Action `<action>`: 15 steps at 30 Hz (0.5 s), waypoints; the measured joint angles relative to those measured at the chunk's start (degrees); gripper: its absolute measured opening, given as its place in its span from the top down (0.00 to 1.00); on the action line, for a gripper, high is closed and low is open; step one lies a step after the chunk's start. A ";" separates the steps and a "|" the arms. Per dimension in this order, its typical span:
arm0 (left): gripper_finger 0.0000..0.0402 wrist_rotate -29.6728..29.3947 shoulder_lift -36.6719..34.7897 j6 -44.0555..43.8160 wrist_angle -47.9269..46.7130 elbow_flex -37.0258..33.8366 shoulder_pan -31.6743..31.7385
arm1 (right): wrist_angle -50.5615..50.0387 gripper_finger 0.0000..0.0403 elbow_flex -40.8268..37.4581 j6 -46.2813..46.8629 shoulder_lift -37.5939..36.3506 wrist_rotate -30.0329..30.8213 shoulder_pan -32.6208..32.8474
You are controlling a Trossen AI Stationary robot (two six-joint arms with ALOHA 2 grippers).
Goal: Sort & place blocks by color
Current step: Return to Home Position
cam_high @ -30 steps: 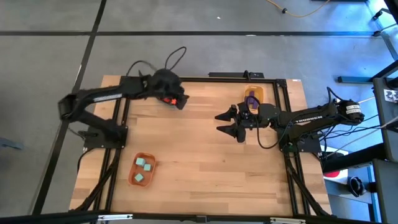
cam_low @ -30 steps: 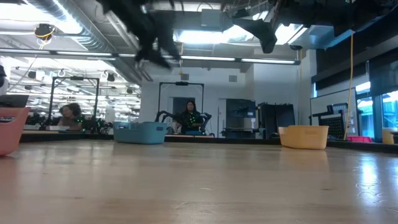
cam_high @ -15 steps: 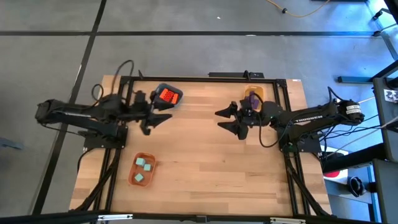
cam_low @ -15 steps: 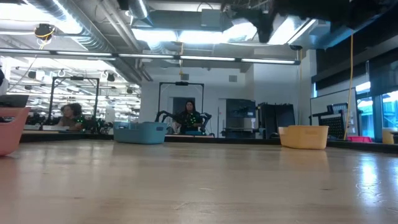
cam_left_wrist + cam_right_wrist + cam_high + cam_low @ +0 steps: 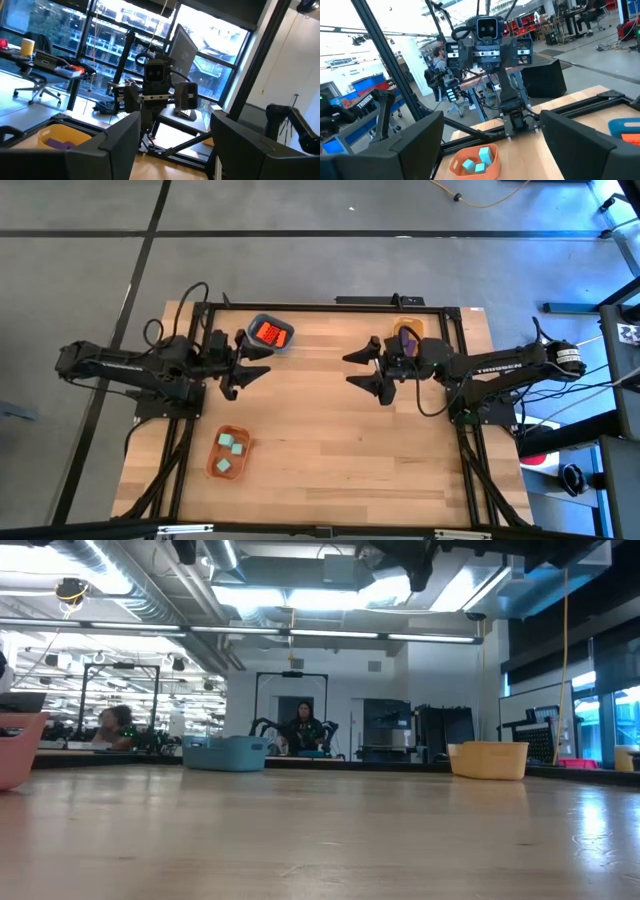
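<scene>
Orange-red blocks (image 5: 270, 334) sit in the blue bowl (image 5: 252, 326), teal blocks (image 5: 232, 444) in the orange bowl (image 5: 213, 466), purple blocks (image 5: 404, 340) in the yellow bowl (image 5: 413, 325), with the left claw (image 5: 267, 362) part open and right claw (image 5: 347, 371) wide, both empty above the worktop (image 5: 320, 440).

The orange-red blocks (image 5: 269, 334) lie bunched in the dark blue bowl (image 5: 288, 343), just beside the tips of the left fingers (image 5: 255, 371). Mint-teal blocks (image 5: 231, 444) lie loose in the orange bowl (image 5: 211, 465), well apart from those fingers. A purple block (image 5: 405, 340) sits in the yellow bowl (image 5: 418, 328), behind the right fingers (image 5: 358, 384)
</scene>
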 joint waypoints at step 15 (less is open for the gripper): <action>0.42 -1.08 -0.20 -1.33 -0.02 0.00 -0.50 | -0.95 0.61 0.00 0.50 -2.49 -0.03 0.00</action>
